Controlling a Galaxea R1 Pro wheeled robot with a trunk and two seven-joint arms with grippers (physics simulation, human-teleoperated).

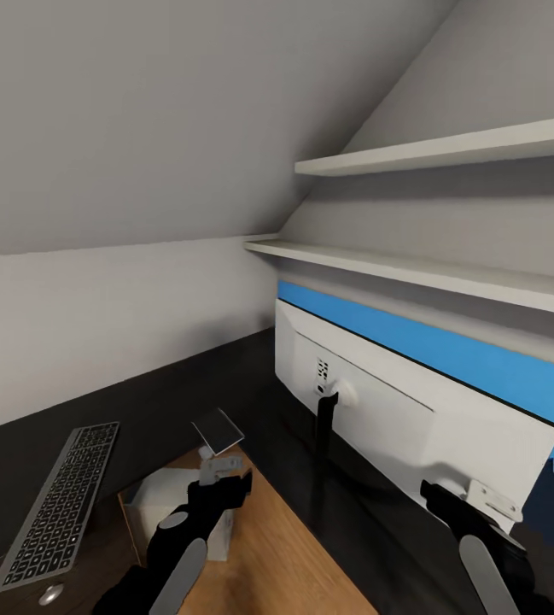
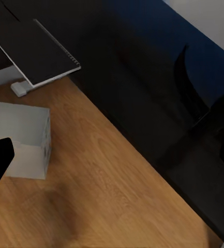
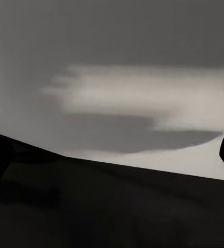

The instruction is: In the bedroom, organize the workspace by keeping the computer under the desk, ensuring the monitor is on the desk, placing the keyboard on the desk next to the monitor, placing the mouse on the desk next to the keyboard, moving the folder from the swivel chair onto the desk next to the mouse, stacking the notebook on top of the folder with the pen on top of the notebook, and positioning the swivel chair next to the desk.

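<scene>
**Workspace partly arranged; several items unaccounted for**

The monitor (image 1: 413, 410) stood on the desk (image 1: 174, 384), its white back toward the camera, against the blue panel. The keyboard (image 1: 59, 504) lay on the desk's left wing, well apart from the monitor, so in my judgement it awaited repositioning. The computer (image 1: 170, 508) sat on the wooden floor by the desk. The left gripper (image 1: 217, 465) and right gripper (image 1: 473, 504) were apart.

Your monitor (image 1: 413, 410) stands on the tabletop (image 1: 183, 384), its back toward you.
The keyboard (image 1: 59, 504) lies left of it; below, on the floor (image 1: 285, 555), sits what may be the computer (image 1: 170, 504). Two shelves (image 1: 430, 273) hang behind.
</scene>
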